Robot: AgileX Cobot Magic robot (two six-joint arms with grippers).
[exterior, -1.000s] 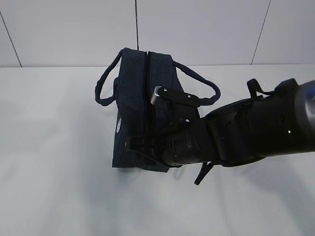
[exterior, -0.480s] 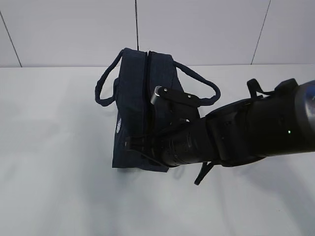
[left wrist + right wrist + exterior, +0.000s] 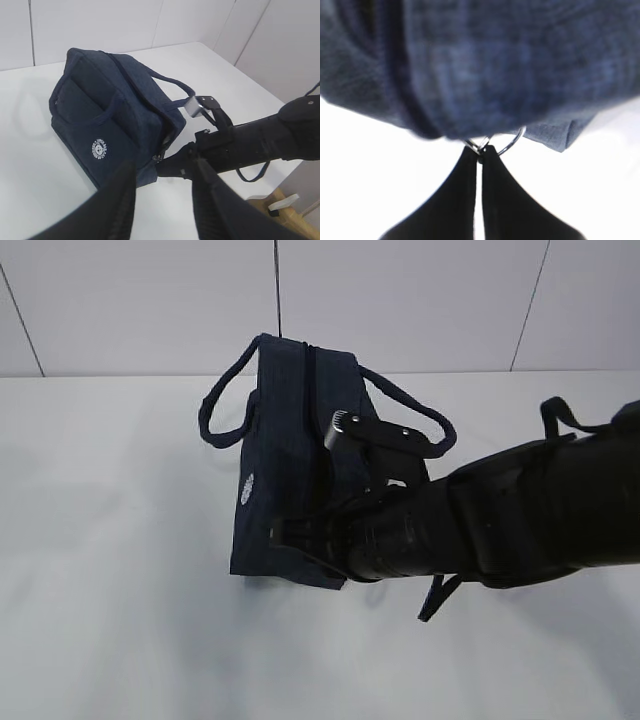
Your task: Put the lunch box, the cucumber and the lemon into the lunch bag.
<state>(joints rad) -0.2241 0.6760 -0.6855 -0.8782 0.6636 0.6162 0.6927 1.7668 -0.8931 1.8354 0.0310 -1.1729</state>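
Note:
The dark navy lunch bag [image 3: 285,440] stands on the white table, its zipper running along the top; it also shows in the left wrist view [image 3: 110,115] and fills the right wrist view [image 3: 480,65]. My right gripper [image 3: 480,148] is shut on the metal ring pull [image 3: 512,142] at the bag's near lower end, which is also where it sits in the exterior view [image 3: 285,535]. My left gripper [image 3: 162,167] is open and empty, hovering in front of the bag. The lunch box, cucumber and lemon are out of view.
The bag's two loop handles [image 3: 225,410] hang out to either side. The white table [image 3: 110,570] meets a panelled wall behind. In the left wrist view the table's edge and a yellowish fixture [image 3: 280,205] lie at the lower right.
My right arm has drawn back a little to the right with the ring pull in its grip. The bag has shifted slightly right with it.

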